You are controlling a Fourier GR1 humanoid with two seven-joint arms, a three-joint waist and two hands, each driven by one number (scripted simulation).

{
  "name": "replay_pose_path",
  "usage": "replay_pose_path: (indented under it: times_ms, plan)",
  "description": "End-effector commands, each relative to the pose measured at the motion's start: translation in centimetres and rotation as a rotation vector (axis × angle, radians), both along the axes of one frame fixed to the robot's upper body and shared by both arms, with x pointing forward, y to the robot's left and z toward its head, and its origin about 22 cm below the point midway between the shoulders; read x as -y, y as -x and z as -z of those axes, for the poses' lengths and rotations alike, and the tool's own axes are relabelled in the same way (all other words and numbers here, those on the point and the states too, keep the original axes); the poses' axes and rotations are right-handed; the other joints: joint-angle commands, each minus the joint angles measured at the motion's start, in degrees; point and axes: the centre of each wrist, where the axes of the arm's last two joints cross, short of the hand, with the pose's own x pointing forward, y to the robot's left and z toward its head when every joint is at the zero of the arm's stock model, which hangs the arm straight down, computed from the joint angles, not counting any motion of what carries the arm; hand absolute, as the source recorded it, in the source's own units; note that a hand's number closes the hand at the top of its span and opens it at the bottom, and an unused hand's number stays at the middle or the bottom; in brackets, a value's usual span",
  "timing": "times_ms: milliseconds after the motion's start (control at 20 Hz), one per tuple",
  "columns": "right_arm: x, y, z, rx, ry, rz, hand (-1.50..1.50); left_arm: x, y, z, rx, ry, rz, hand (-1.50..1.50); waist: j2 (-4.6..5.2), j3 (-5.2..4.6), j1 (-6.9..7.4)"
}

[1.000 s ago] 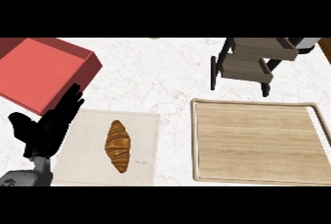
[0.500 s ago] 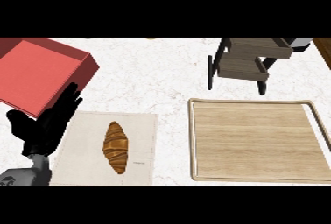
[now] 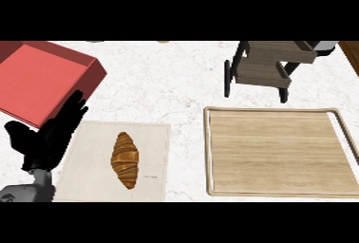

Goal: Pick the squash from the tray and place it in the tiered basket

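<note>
A red box (image 3: pixel 42 80) is sitting at the counter's (image 3: pixel 168 80) far left corner. A croissant (image 3: pixel 126 160) is lying on a pale mat (image 3: pixel 151 142) near the front left edge, its long axis running front to back. The wooden tray (image 3: pixel 273 152) at the front right is holding nothing. The tiered basket (image 3: pixel 270 66) is standing toward the far right corner of the white marbled counter. The squash is nowhere showing. The left hand (image 3: pixel 45 137) is resting open at the mat's left edge, fingers straight.

My feed: bright, even light over white counter (image 3: pixel 161 85). No glare. Shadows soft, faint; no dark patch under tiered basket (image 3: pixel 266 66) at far right. My left hand (image 3: pixel 49 137) reads near-black, little detail. Croissant (image 3: pixel 126 159) lit evenly. No edge distortion visible.
</note>
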Motion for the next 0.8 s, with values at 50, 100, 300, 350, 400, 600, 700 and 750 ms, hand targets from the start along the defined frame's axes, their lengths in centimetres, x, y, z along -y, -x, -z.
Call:
replay_pose_path:
  times_ms: [50, 100, 300, 350, 400, 600, 700, 750]
  plan:
    - [-1.9, -1.8, 2.9, 0.028, 0.042, 0.030, 1.50, 1.0, 0.3, 1.5, -0.008, 0.011, 0.015, 0.00, 0.19, -0.01, 0.21]
    - [-2.8, -2.0, 2.9, 0.043, 0.024, 0.026, 1.50, 1.3, 0.3, 0.8, 0.012, 0.007, -0.012, 0.00, 0.09, 0.00, 0.22]
    - [-3.3, -2.3, 1.4, 0.125, -0.153, 0.086, 1.50, 0.8, 0.3, 0.2, 0.011, 0.005, 0.007, 0.00, 0.10, 0.00, 0.48]
    - [-3.6, -3.0, 2.2, 0.125, -0.170, 0.082, 1.50, 1.1, -0.8, 0.4, 0.007, 0.007, 0.008, 0.00, 0.39, -0.01, 0.51]
    - [-3.4, -3.1, 2.5, 0.120, -0.163, 0.076, 1.50, 1.3, 0.6, 2.2, -0.014, 0.005, -0.008, 0.00, 0.25, -0.01, 0.52]
    - [-5.1, -3.7, 3.1, 0.128, -0.140, 0.058, -1.50, 0.3, -0.1, -0.7, 0.005, -0.013, 0.004, 0.00, 0.06, 0.01, 0.29]
    - [-4.5, -4.1, 3.1, 0.130, -0.115, 0.047, -1.50, 0.4, 0.5, 1.5, 0.010, -0.001, -0.003, 0.00, 0.32, -0.02, 0.70]
    - [-5.4, -4.3, 3.4, 0.114, -0.103, 0.045, -1.50, -0.3, 0.4, 1.1, -0.005, 0.016, 0.001, 0.00, 0.19, -0.01, 0.48]
